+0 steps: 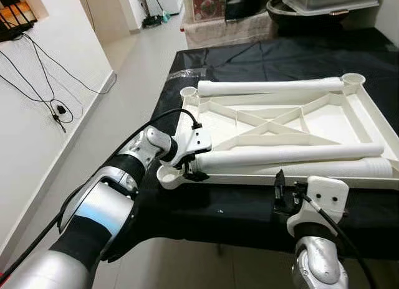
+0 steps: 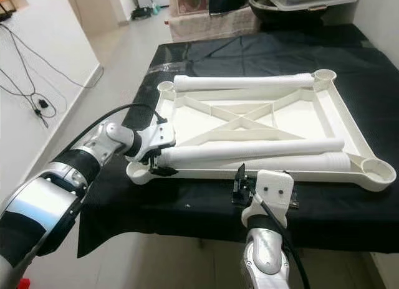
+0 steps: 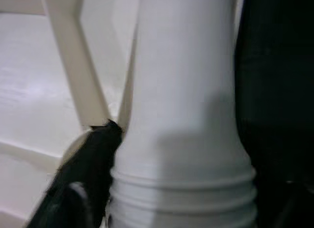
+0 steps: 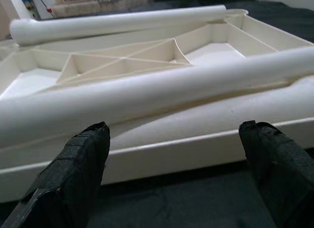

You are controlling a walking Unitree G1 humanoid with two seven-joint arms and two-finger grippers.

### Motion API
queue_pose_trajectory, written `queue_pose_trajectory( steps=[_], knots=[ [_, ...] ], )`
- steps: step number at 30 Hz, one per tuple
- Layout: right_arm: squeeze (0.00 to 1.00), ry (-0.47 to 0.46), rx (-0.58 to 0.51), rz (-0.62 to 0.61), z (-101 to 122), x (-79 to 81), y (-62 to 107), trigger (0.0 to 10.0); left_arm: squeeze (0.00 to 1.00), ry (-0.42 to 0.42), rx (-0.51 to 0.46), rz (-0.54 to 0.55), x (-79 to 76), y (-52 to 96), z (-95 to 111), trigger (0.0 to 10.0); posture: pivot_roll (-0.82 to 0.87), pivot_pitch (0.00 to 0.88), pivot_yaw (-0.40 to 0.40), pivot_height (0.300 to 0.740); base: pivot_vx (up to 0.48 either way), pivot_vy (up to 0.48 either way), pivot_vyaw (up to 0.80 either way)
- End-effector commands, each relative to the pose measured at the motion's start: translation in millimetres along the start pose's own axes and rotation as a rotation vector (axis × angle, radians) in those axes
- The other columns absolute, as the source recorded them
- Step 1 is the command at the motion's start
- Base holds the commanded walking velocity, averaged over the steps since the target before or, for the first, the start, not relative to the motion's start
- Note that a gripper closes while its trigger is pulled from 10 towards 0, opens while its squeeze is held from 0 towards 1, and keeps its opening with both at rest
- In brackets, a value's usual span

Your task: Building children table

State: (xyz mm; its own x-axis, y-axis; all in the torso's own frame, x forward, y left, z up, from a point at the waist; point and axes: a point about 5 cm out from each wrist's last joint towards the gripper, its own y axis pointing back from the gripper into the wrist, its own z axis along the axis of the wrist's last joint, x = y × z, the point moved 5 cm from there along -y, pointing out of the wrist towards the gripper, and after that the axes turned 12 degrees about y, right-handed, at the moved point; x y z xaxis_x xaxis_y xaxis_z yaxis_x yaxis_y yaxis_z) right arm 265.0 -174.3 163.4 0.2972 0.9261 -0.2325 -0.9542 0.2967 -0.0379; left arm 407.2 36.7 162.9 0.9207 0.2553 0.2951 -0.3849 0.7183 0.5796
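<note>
A white plastic table top (image 1: 212,124) lies upside down on the black-covered table (image 1: 249,208), with round sockets at its corners. Three white legs lie on it: one along the far rim (image 1: 268,86) and two side by side along the near rim (image 1: 293,155). My left gripper (image 1: 190,170) is shut on the left end of the upper near leg (image 3: 181,90), beside the near-left socket (image 1: 168,175); one black finger (image 3: 88,174) presses its ridged end. My right gripper (image 1: 283,192) stands open just before the top's near rim (image 4: 162,159), its fingers (image 4: 78,164) spread with nothing between them.
The black table's near edge runs just below both grippers. A white wall with hanging cables (image 1: 43,96) stands at the left, with a floor passage (image 1: 134,71) beyond it. A dark bowl and a clear container (image 1: 324,5) stand at the back.
</note>
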Motion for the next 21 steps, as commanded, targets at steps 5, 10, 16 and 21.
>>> queue_pose_trajectory(
  steps=[5,10,16,21],
  knots=[
    [0.00,-0.019,0.022,0.000,-1.2,3.1,3.3,10.0,0.00,0.014,0.032,-0.008,-1.1,2.1,-12.0,0.0,0.15,0.164,0.161,0.740,0.000,0.000,0.00],
    [0.00,-0.011,0.025,-0.004,-3.5,2.0,-1.2,10.0,0.00,0.010,0.026,0.015,3.6,4.5,-8.7,0.0,0.15,0.142,0.155,0.740,0.000,0.000,0.00],
    [0.00,-0.010,0.009,-0.003,-2.4,3.6,-10.7,10.0,0.00,0.012,-0.025,0.060,12.2,8.7,3.6,0.0,0.14,0.104,0.148,0.740,0.000,0.000,0.00],
    [0.00,-0.015,-0.034,-0.017,5.3,1.5,-22.3,10.0,0.00,0.038,-0.122,0.100,20.7,14.4,21.2,0.0,0.14,0.046,0.139,0.740,0.000,0.000,0.00]
  ],
)
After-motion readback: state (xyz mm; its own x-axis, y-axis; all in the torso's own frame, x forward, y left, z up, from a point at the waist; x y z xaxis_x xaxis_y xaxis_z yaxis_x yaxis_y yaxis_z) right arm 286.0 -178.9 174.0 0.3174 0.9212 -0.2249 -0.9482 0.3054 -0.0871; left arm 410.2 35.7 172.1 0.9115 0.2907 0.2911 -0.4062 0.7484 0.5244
